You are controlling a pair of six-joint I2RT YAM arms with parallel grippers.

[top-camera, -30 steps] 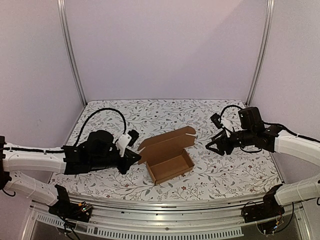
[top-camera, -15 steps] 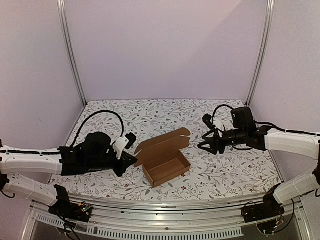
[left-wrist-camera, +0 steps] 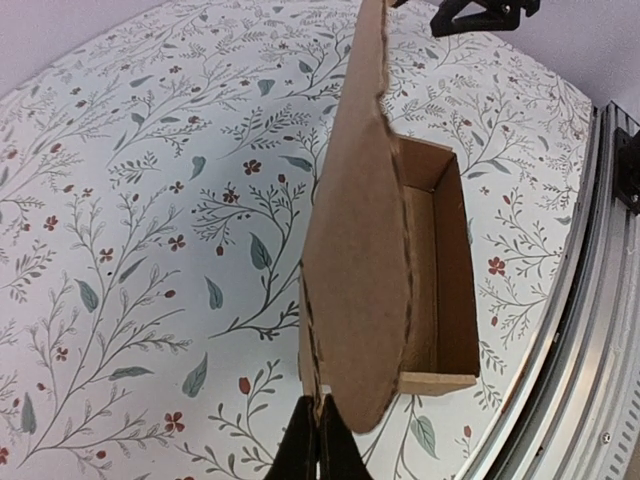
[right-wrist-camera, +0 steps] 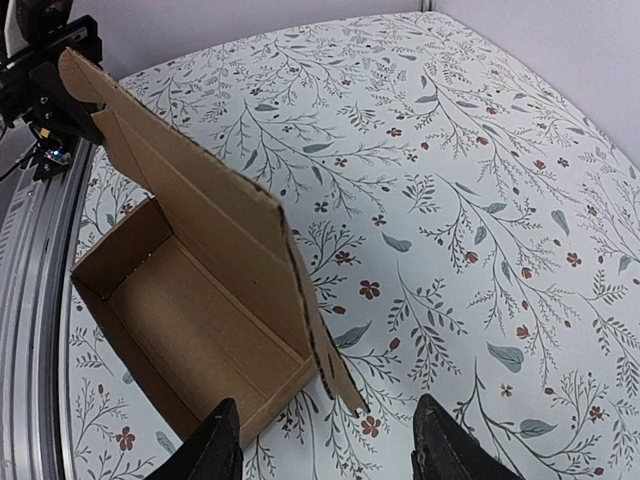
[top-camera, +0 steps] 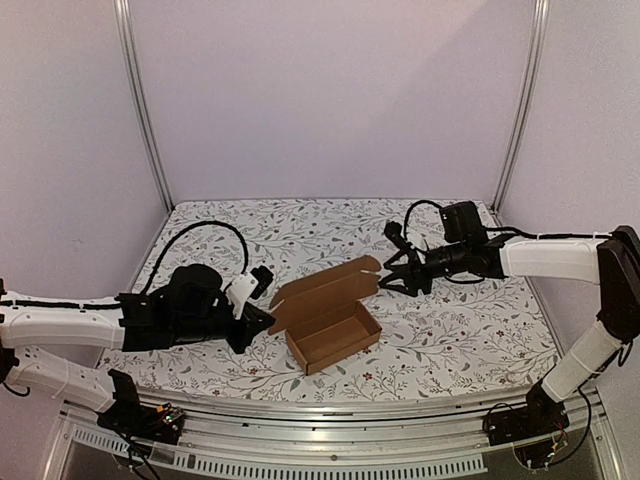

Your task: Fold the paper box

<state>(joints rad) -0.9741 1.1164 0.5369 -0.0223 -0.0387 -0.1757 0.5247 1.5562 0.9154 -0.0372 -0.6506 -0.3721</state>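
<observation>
The paper box [top-camera: 335,335] is a brown cardboard carton, open at the top, with its lid [top-camera: 325,288] raised along the far side. My left gripper [top-camera: 268,318] is shut on the lid's left end flap; in the left wrist view the fingertips [left-wrist-camera: 318,440] pinch the flap's edge below the box [left-wrist-camera: 435,270]. My right gripper [top-camera: 392,281] is open just right of the lid's right end. In the right wrist view the box [right-wrist-camera: 180,310] lies ahead and the lid's small end tab [right-wrist-camera: 340,385] sits between the spread fingers of that gripper [right-wrist-camera: 325,450], apart from both.
A floral cloth [top-camera: 450,340] covers the table. A metal rail [top-camera: 330,440] runs along the near edge, and it also shows in the left wrist view [left-wrist-camera: 590,330]. Lilac walls and two frame posts [top-camera: 145,110] enclose the back and sides.
My right arm has reached left, bringing its open gripper up to the lid's right end. The left gripper first drew the box slightly left, then stayed still.
</observation>
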